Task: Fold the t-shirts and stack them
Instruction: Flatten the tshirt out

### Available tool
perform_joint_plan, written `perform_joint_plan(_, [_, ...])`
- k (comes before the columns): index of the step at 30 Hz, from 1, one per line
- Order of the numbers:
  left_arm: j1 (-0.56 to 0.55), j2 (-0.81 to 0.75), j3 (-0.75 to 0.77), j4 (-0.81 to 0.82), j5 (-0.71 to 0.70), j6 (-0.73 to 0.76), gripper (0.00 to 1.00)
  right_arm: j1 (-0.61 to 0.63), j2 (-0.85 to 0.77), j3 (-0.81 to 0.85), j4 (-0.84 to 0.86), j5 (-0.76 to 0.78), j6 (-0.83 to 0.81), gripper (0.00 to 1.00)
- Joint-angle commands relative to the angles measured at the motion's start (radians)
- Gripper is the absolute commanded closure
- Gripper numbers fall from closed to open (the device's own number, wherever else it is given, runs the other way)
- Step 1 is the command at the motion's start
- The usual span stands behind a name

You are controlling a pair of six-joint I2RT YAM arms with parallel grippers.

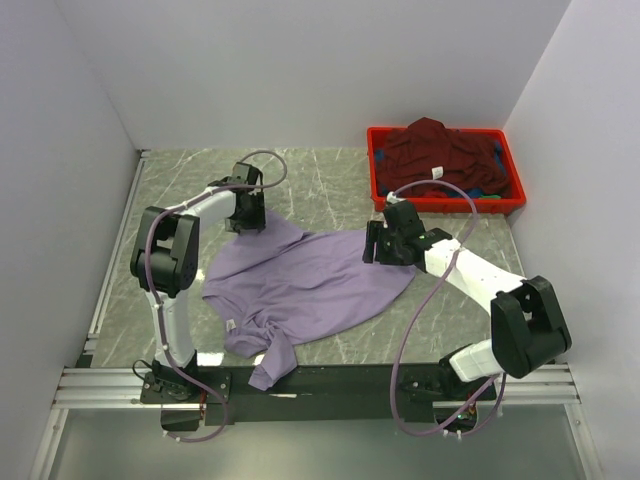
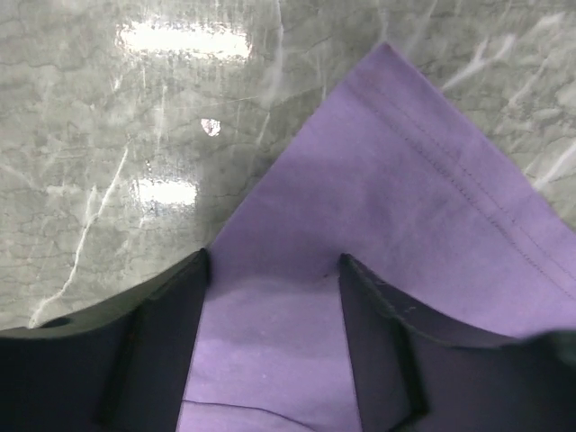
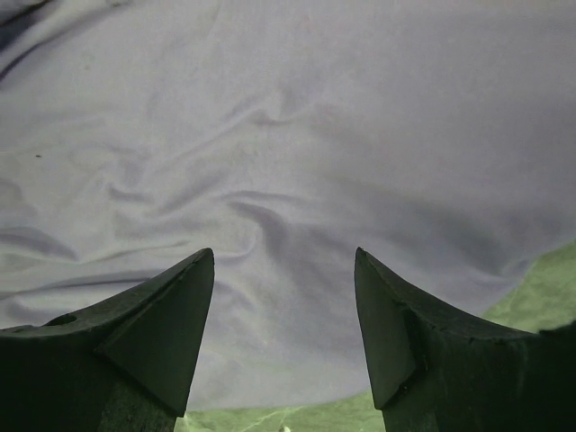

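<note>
The lavender t-shirt [image 1: 310, 280] lies spread and creased on the marble table [image 1: 330, 180], one sleeve [image 1: 267, 368] reaching the near rail. My left gripper [image 1: 248, 222] rests at its far-left corner, open, with purple cloth [image 2: 405, 180] lying between the dark fingers [image 2: 175, 351]; the stitched hem corner [image 2: 387, 54] points ahead. My right gripper [image 1: 374, 246] is open low over the shirt's right edge, rumpled lavender cloth [image 3: 288, 117] beneath the fingertips [image 3: 193, 297]. The maroon t-shirt [image 1: 440, 150] with a white label [image 1: 437, 173] is heaped in the crate.
A red plastic crate [image 1: 372, 160] stands at the back right, with blue cloth [image 1: 497, 150] under the maroon heap. White walls close in the table on three sides. Bare marble [image 2: 108, 108] shows beyond the shirt's corner, and a green-tinted strip of it [image 3: 540, 288] past the right edge.
</note>
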Motion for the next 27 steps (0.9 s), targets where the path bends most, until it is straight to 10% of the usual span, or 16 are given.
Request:
perform_joint_plan(1, [0.002, 0.028, 0.009, 0.01, -0.037, 0.005, 0.37, -0.007, 0.011, 0.025, 0.044, -0.016, -0.008, 0.3])
perform_joint_plan(13, [0.06, 0.01, -0.042, 0.03, -0.131, -0.023, 0.87, -0.042, 0.065, 0.04, 0.038, 0.044, -0.005, 0.3])
perform_joint_plan(27, [0.157, -0.053, -0.089, 0.061, -0.174, -0.063, 0.94, -0.324, 0.145, 0.124, 0.03, 0.188, 0.134, 0.34])
